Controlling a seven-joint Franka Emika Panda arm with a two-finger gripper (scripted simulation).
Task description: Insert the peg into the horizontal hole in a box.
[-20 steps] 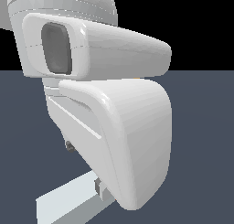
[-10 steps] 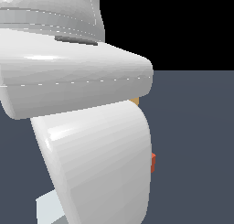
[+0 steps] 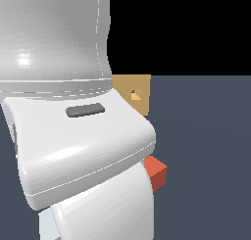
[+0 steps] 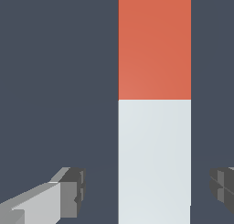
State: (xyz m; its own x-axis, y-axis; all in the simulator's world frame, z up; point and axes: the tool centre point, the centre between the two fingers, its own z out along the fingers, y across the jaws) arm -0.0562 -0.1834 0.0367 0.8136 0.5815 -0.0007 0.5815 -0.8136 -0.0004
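Observation:
The wrist view shows the peg [image 4: 154, 127] lying on the dark floor, its red-orange end [image 4: 154, 45] adjoining the pale grey-white part. My gripper [image 4: 146, 191] is open and straddles the pale part, with one finger [image 4: 68, 193] on each side and a gap between each pad and the peg. In the exterior view the arm hides the gripper. Only the peg's red end [image 3: 156, 173] and a pale bit [image 3: 46, 227] show past it. Behind the arm stands the tan box [image 3: 142, 103], partly covered, with its small hole [image 3: 134, 94] visible.
The white arm links [image 3: 73, 146] fill most of the exterior view. Dark grey floor [image 3: 206, 160] stretches to the exterior view's right of the box and peg.
The arm has swung across the exterior view. The tan box and its hole have come into sight behind it, and more of the peg's red end shows.

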